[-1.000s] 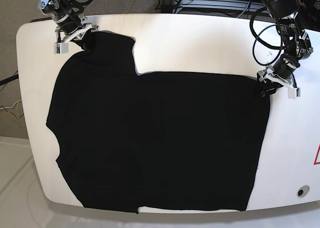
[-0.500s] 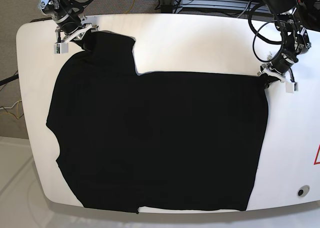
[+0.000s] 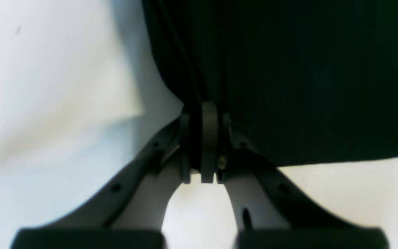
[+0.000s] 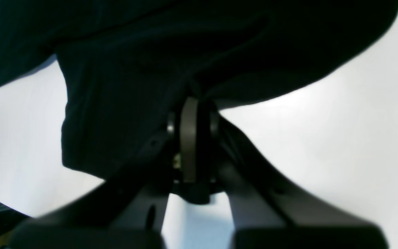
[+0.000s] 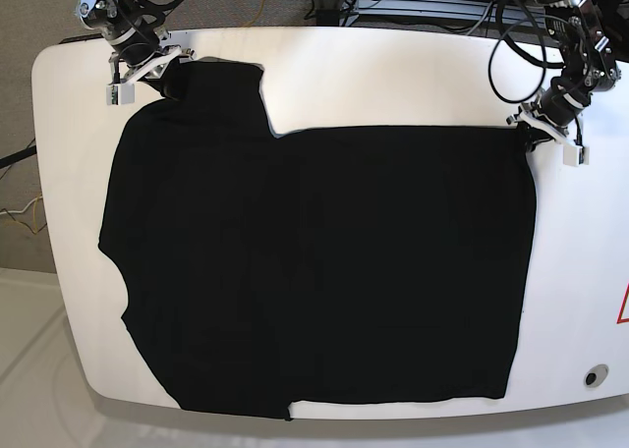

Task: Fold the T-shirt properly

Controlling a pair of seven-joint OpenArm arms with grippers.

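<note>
Across the near part of the smooth white table [image 5: 580, 301], the large plain black cloth T-shirt [image 5: 314, 271] lay broad and flat, its near edge almost at the rim. No finished fold showed; seemingly, all the folding was left. At the far right corner, the black-and-white left gripper [image 5: 529, 141] had its fingers pinching the hem corner; at the far left, the matching right gripper [image 5: 175, 86] had its fingers pinching sleeve cloth.
</note>
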